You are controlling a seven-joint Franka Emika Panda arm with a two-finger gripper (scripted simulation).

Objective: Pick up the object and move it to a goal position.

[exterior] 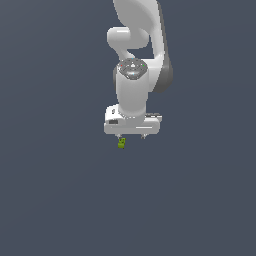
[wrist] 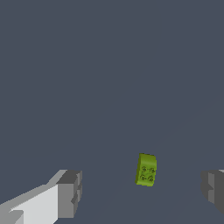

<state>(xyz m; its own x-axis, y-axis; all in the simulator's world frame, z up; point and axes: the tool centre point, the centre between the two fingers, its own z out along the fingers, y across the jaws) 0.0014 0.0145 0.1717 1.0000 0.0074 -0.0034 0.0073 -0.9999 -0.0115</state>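
Nearest the wrist camera are my two fingers (wrist: 68, 192), grey pads on white bodies, standing far apart with a wide gap between them. My gripper (wrist: 142, 192) is spread fully or nearly so and has hold of nothing. Beyond the fingertips sits the object (wrist: 146, 169), a small yellow-green block with a studded or patterned face turned toward the wrist camera. It lies in line with the gap but not at its middle: it is closer to the finger at the edge of the wrist picture where only a sliver of pad (wrist: 214, 190) shows, and it touches neither pad. In the exterior view my gripper (exterior: 131, 136) points straight down from my white arm (exterior: 135, 60), and the object (exterior: 121, 143) shows just below the fingertip on the exterior view's left, looking tiny against the width of my hand. Whether that fingertip meets the block there I cannot tell. Everything sits against a plain dark blue-grey ground (exterior: 50, 200) with no edges or corners in sight.
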